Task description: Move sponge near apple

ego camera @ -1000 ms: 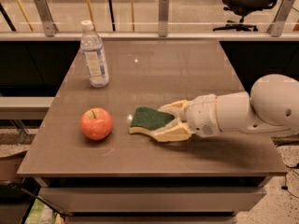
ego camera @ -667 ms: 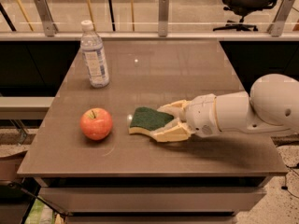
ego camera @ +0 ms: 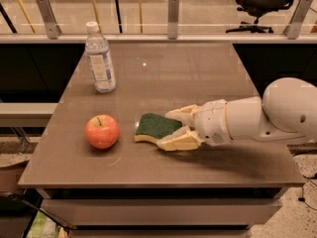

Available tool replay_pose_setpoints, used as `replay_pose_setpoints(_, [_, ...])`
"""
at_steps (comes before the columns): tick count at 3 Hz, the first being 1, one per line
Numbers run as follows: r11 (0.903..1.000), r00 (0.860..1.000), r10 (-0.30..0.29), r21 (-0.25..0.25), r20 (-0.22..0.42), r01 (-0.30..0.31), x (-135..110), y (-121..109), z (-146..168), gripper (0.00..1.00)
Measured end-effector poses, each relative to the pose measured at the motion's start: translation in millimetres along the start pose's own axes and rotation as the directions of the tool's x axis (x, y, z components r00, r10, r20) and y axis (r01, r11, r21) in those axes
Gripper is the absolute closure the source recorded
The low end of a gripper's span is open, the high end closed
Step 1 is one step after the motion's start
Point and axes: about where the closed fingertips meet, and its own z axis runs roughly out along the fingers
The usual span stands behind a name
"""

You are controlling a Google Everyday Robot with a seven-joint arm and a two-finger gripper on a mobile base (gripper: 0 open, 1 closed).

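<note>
At the far left of the desk (ego camera: pixel 173 73) stands a clear plastic water bottle (ego camera: pixel 100 58), upright and well apart from everything else. Nearer the front edge sits the apple (ego camera: pixel 102 131), stem up. Just right of it, with a narrow strip of bare desk between them, lies the sponge (ego camera: pixel 154 125), flat, green side up, its pale foam showing along the near edge.

The pincer (ego camera: pixel 165 129) reaches in from the right and is opening at the sponge's right end, one finger along the far side and one along the near side. The white arm (ego camera: pixel 257 118) runs low over the desk behind it.

Little has shifted over the last second: apple and sponge sit almost exactly where they were, while the pincer has been opening. That stillness, with the sponge already resting close beside the apple, suggests the carrying is done. By my reading, what remains is to finish letting go and draw the arm back to the right without dragging the sponge along.

The right end of the sponge is covered by the fingers, so whether they still touch it is hard to judge. The arm's far joints run off the right edge. An office chair (ego camera: pixel 260 4) at the top right is partly cut off.
</note>
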Motion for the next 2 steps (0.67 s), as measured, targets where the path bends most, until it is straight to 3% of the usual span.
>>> replay_pose_setpoints(1, [1.0, 1.0, -0.002, -0.003, 0.0, 0.002, -1.1, 1.0, 1.1, 0.0])
replay_pose_setpoints(2, [1.0, 1.0, -0.003, -0.003, 0.0, 0.003, -1.2, 1.0, 1.1, 0.0])
